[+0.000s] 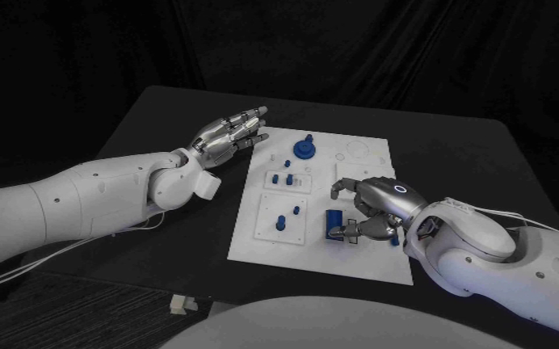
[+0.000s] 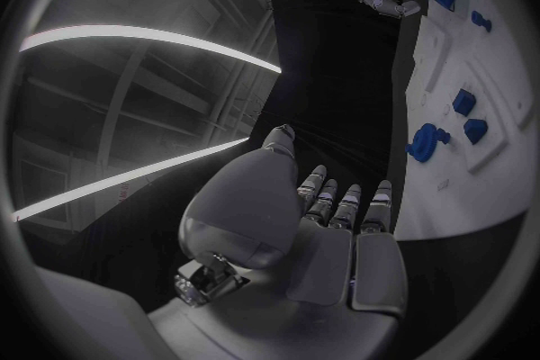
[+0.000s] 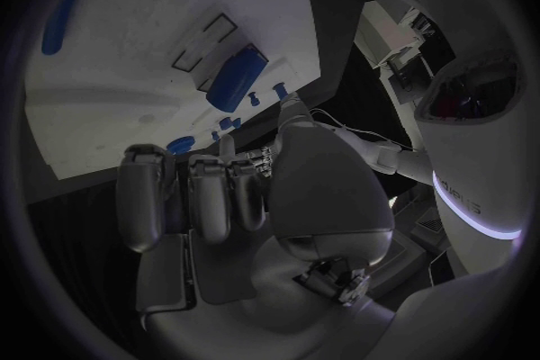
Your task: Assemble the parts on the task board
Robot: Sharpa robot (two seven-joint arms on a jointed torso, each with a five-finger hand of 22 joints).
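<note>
1. Board [image 1: 262, 244], a white plate, is lying in the middle of the black counter [image 1: 466, 155], between the two hands.
2. Left hand [image 1: 229, 134] is hovering at the board's far left corner, its fingers [image 1: 250, 119] stretched out nearly straight and close together, gripping nothing; in the left wrist view the same fingers [image 2: 343, 202] are pointing over dark counter just beside the board's edge [image 2: 450, 207].
3. Right hand [image 1: 375, 203] is sitting over the near right part of the board, its fingers [image 1: 350, 186] curling downward.
4. Blue block [image 1: 339, 226] is lying right under those curled fingers; whether they are touching or gripping it, I cannot tell.
5. Right wrist view is showing the right fingers [image 3: 208, 189] bent over the board, with a long blue part [image 3: 237, 78] and several small blue pegs [image 3: 230, 121] just beyond the fingertips, apart from them.
6. Blue knob [image 1: 304, 149] is standing upright on the far side of the board, just beside the left fingertips.
7. Small blue pegs [image 1: 281, 178] are standing in the middle of the board, between the two hands, and another peg [image 1: 281, 221] is standing nearer, beside the right fingers.
</note>
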